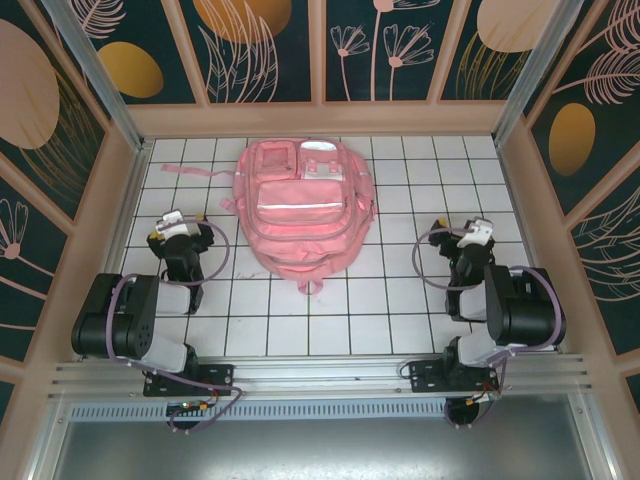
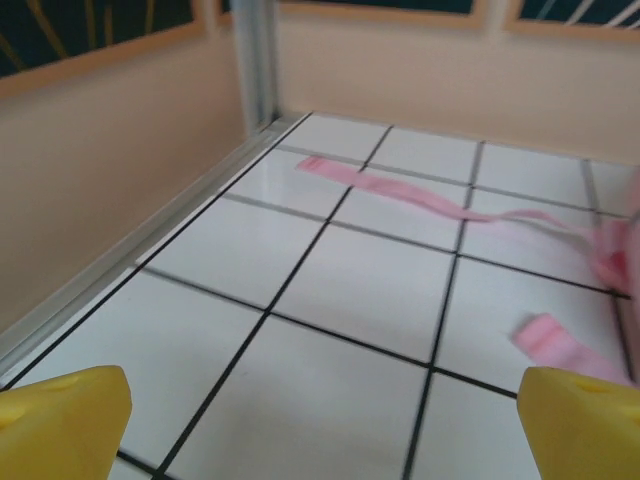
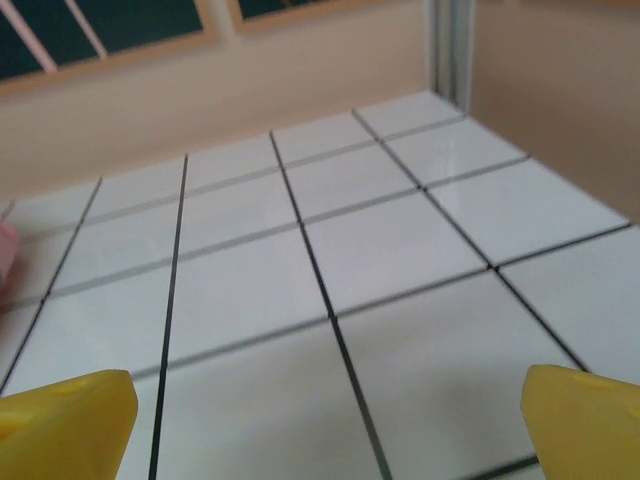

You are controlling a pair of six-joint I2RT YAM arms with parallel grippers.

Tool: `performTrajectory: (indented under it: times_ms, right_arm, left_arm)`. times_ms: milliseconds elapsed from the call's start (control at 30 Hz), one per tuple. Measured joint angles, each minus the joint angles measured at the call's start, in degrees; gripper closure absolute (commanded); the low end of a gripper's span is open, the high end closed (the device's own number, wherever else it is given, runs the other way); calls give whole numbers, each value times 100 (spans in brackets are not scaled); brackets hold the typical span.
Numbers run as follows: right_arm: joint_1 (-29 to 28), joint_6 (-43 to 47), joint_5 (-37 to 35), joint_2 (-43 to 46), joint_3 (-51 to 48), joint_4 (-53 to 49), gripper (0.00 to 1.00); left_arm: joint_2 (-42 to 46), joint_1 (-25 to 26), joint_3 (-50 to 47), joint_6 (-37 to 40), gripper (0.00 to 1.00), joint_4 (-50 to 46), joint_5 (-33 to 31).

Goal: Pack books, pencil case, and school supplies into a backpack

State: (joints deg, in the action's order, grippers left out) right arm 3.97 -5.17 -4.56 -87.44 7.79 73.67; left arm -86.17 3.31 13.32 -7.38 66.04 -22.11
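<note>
Yellow fingertips sit in both lower corners of the left wrist view, far from each other. Between them is bare white tile of the bench, so the left jaws stand fully wide and hold nothing. The right wrist view gives the same picture: two yellow fingertips in the lower corners with bare tile between, so the right jaws are also fully wide and hold nothing. From above, the backpack lies flat in the upper middle of the frame with its front pockets facing up and a pale strip across its middle. The left arm is folded at the lower left and the right arm at the lower right, both apart from the bag. The left wrist view shows large and close a long strap lying flat on the tiles, from the upper middle to the right edge. It also shows a short strap end at the right, just above one fingertip. In the top view that long strap is a thin pink line to the upper left of the bag. The right wrist view has a small pink bit at its left edge; I cannot tell which part of the bag it is.
</note>
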Motion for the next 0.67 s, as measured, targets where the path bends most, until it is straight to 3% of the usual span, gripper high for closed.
performTrajectory:
  times_ms: [267,667]
  right_arm:
    - [-9,81,188,-26,116,146,1]
    - [-133,181,179,-26,337,-24,1]
  left_arm:
    - [-72,0,-70,186,1,575,518]
    - [-72,-2,-70,225,1,713,581]
